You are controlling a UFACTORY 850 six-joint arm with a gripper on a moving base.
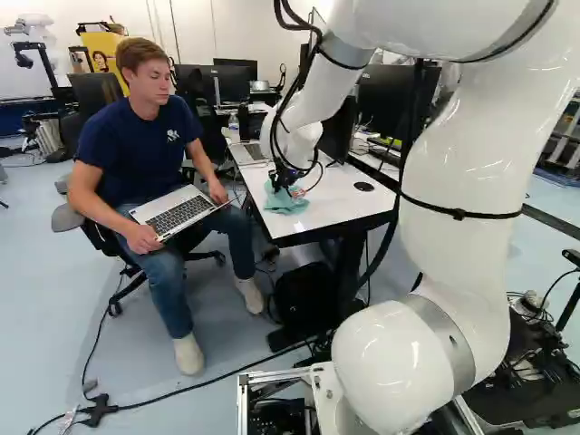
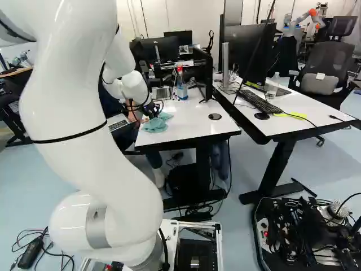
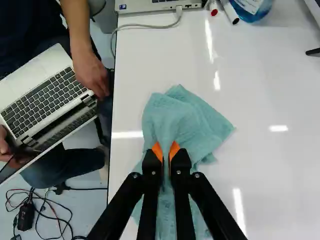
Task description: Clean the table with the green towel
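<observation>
In the left base view my gripper (image 1: 286,178) is down at the near left part of the white table (image 1: 337,205), over the green towel (image 1: 288,201). The wrist view has the gripper (image 3: 166,154) shut on the green towel (image 3: 187,117), a fold of cloth pinched between the orange pads. The crumpled cloth lies on the tabletop close to its edge, spreading ahead of the fingers and under them. From the right base view, the towel (image 2: 155,124) shows beside the wrist, near the table's front left corner.
A laptop (image 3: 155,5), markers (image 3: 229,11) and a blue bottle (image 2: 181,84) stand farther along the table, near a monitor (image 2: 203,72). A person with another laptop (image 1: 178,212) sits close beside the table's left edge. Another robot (image 2: 304,20) stands far back.
</observation>
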